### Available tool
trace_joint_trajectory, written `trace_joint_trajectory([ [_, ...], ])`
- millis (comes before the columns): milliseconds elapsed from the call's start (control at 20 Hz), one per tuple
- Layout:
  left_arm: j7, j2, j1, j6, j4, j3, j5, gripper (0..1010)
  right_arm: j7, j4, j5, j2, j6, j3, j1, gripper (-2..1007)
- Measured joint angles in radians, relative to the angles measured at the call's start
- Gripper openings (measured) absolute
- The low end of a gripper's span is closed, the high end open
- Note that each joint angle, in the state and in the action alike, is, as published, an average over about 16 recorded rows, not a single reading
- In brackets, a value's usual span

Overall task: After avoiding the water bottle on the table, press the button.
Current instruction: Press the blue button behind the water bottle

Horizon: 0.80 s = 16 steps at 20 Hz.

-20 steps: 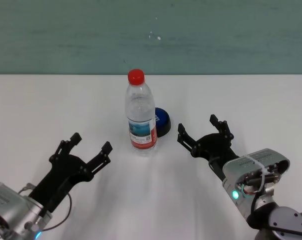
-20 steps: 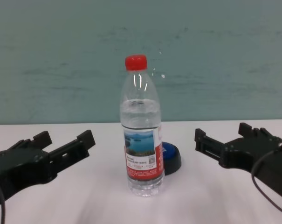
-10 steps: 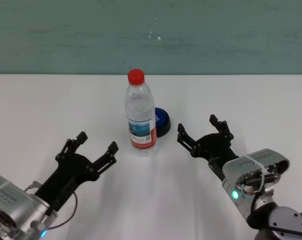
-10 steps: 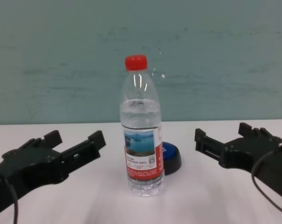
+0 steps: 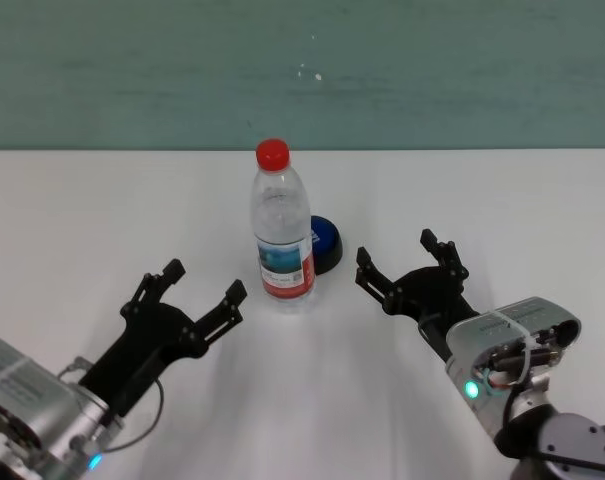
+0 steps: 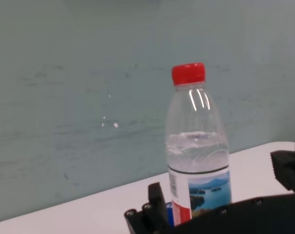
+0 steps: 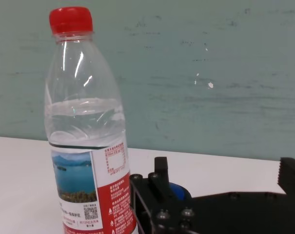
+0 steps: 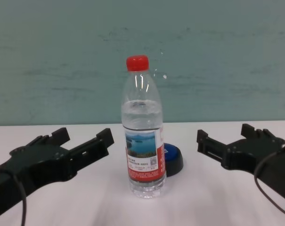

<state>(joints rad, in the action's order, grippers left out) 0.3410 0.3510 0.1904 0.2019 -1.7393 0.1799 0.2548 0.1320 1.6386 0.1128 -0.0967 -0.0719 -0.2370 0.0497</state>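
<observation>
We see the tall clear plastic water bottle with red cap [image 5: 282, 240] upright on the plain white table [image 5: 102, 220]. Low blue-topped black button [image 5: 325, 244] sits just behind it, right side. Left gripper [image 5: 201, 292] near the bottle's left, fingers spread, empty. Right gripper [image 5: 405, 260] right of the bottle, fingers spread, empty.

A scuffed teal wall [image 5: 302, 70] with small white marks stands behind.
</observation>
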Motion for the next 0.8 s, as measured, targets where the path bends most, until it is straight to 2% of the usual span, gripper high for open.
trace_joint_trajectory([
  [800,-0.006,-0.009,-0.027,-0.01,0.032,0.026,-0.024,1010,0.0,0.0,0.0,0.0,0.0,0.0,0.0,1004],
])
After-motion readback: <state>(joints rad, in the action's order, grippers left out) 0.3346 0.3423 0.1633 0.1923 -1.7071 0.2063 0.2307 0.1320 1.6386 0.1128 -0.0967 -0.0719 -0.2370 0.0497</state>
